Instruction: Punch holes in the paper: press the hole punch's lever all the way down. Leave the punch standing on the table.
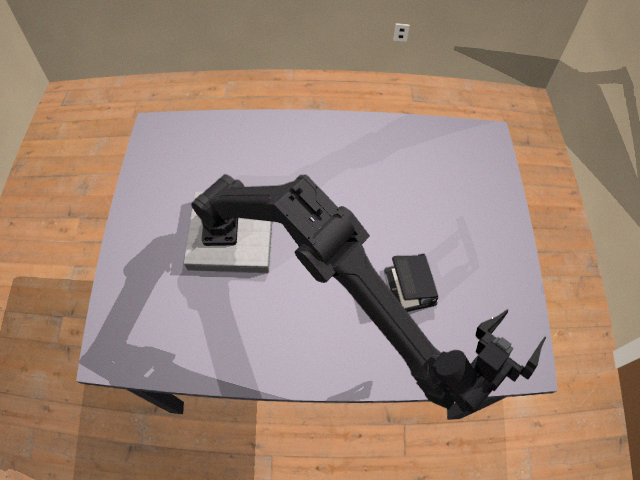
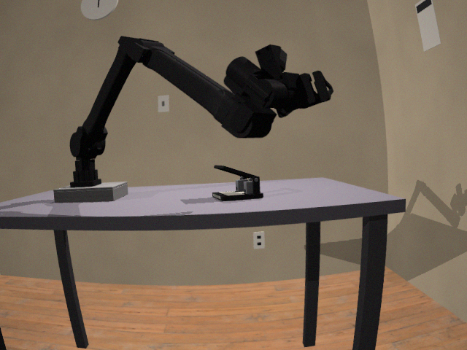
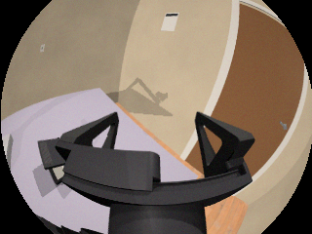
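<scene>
Top: my black parallel gripper stands spread wide, holding nothing, above the lavender table's corner; small black hole punch well behind it.
Exterior: punch upright on table far below gripper, black lever raised.
Wrist: fingers apart, wall beyond.
</scene>
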`<state>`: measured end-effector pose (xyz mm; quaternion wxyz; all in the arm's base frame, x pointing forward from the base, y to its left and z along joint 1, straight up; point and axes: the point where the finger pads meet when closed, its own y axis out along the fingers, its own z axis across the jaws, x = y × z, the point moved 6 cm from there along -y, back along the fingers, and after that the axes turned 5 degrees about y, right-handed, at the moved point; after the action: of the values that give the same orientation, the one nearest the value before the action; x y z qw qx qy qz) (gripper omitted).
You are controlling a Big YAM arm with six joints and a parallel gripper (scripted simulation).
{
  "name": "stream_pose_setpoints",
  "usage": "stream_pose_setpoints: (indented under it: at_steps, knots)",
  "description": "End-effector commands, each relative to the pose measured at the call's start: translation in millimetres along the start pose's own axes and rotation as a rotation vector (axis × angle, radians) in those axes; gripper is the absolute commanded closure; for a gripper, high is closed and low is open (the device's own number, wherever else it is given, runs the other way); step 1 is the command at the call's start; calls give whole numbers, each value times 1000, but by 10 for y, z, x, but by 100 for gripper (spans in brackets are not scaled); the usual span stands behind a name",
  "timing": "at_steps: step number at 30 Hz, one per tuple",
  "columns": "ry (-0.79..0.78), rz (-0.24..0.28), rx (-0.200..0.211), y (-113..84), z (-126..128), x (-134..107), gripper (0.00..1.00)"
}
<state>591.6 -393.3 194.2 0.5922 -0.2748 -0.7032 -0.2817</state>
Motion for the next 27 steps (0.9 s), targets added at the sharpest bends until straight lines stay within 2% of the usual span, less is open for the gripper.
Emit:
stream_pose_setpoints:
  at_steps: [1, 17, 18, 20, 24, 27]
  knots:
    - [-14, -1, 1, 6, -13, 80, 0]
    - [-14, -1, 1, 6, -13, 80, 0]
    - [-37, -3, 2, 15, -55, 157, 0]
    - [-35, -5, 1, 21, -56, 166, 0]
    - [-16, -18, -10, 93, -51, 237, 0]
    - [19, -37, -35, 184, -69, 313, 0]
